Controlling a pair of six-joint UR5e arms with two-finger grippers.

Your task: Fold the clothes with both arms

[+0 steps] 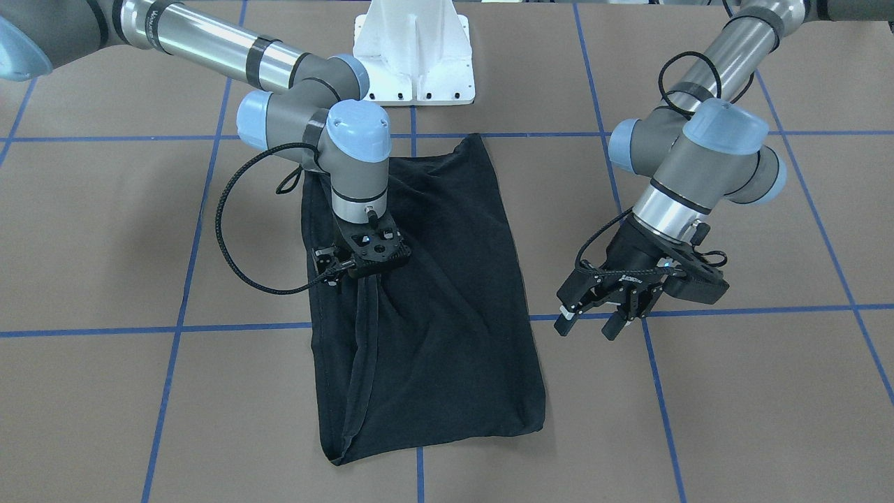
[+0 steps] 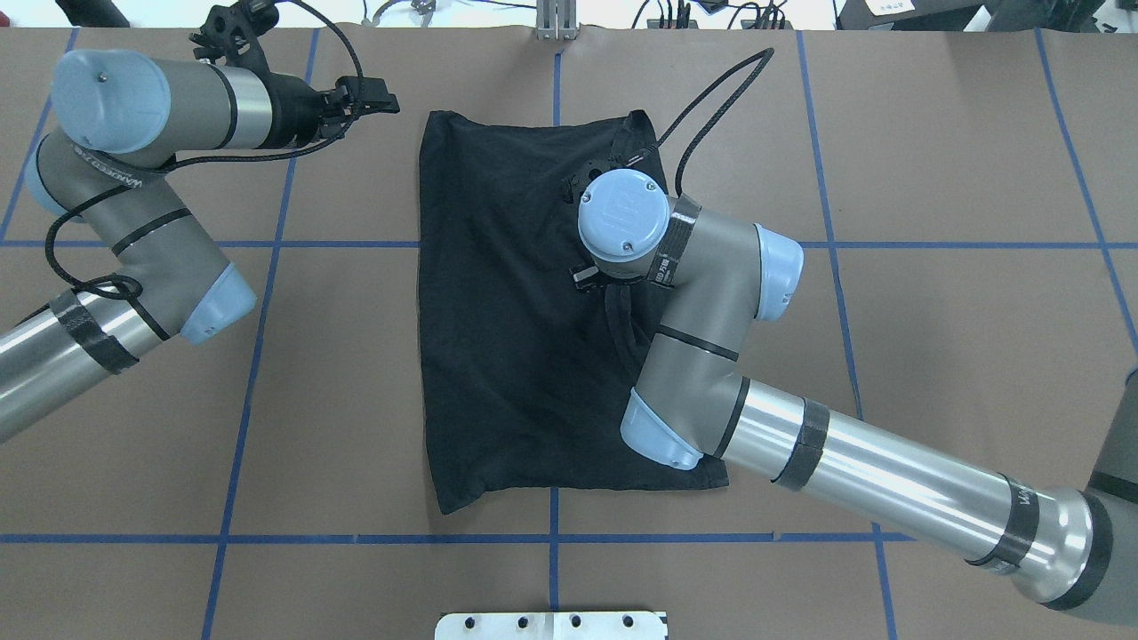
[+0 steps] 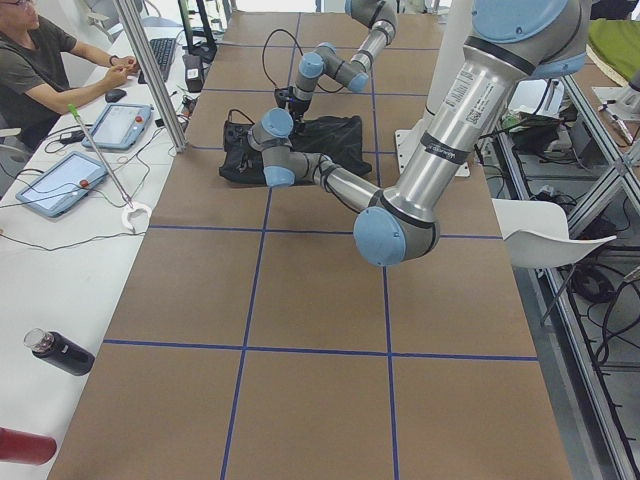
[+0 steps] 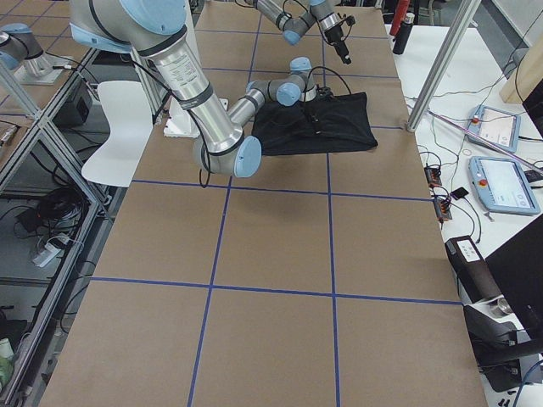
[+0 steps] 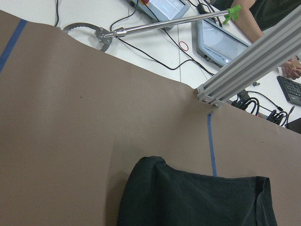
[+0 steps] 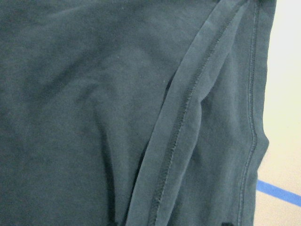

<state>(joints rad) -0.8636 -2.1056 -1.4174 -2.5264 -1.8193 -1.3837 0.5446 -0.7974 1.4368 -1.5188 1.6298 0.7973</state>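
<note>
Two spread claws: the right claw over the shirt might pinch extra layers and bunch it; the left claw is beside the shirt.

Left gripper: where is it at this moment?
In the front-facing view the left gripper is on the right, jaws open, over bare table beside the black T-shirt, not touching it.

One black T-shirt, one left arm, one right arm, one white pedestal and, seemingly, two tablets.
</note>
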